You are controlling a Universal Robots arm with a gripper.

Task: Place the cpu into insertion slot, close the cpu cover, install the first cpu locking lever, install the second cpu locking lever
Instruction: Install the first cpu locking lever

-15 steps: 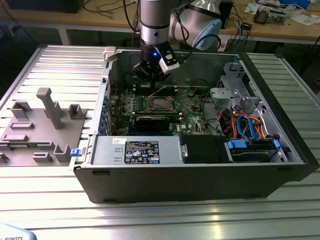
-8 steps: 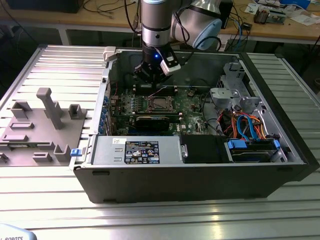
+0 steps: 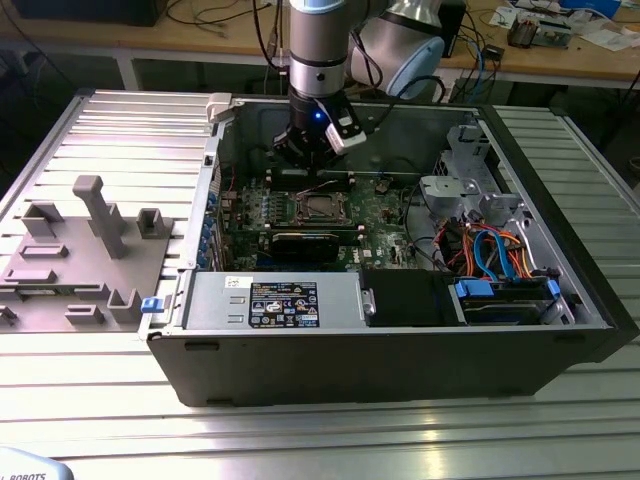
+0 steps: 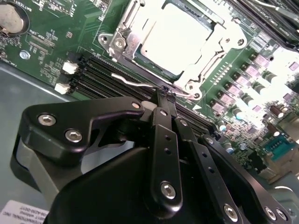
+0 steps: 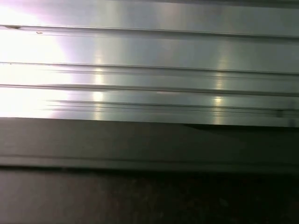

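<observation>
In the exterior view, an open computer case (image 3: 400,330) lies on a ribbed metal table (image 3: 120,130), with the arm (image 3: 318,50) coming down from the top centre of the frame. Its gripper (image 3: 312,170) hangs just above the green circuit board (image 3: 380,195), at the far edge of the insertion slot (image 3: 318,206), which sits near the middle of the frame. A grey fixture tray (image 3: 70,270) lies at the left of the frame, and blue and orange cables (image 3: 500,250) bundle at the right inside the case. In the second wrist view, the gripper (image 4: 166,93) fills the lower half, its black fingers (image 4: 164,140) drawn narrow together with their tips at a thin wire lever (image 4: 133,83) beside the socket. The cpu (image 4: 180,39) lies seated in the slot at the top centre, framed by the cpu cover (image 4: 212,63), which lies flat around it. Long black memory slots (image 4: 107,77) run just beside the lever. In the first wrist view, ribbed metal table (image 5: 149,70) crosses the upper half, with a dark case wall (image 5: 149,144) below it.
</observation>
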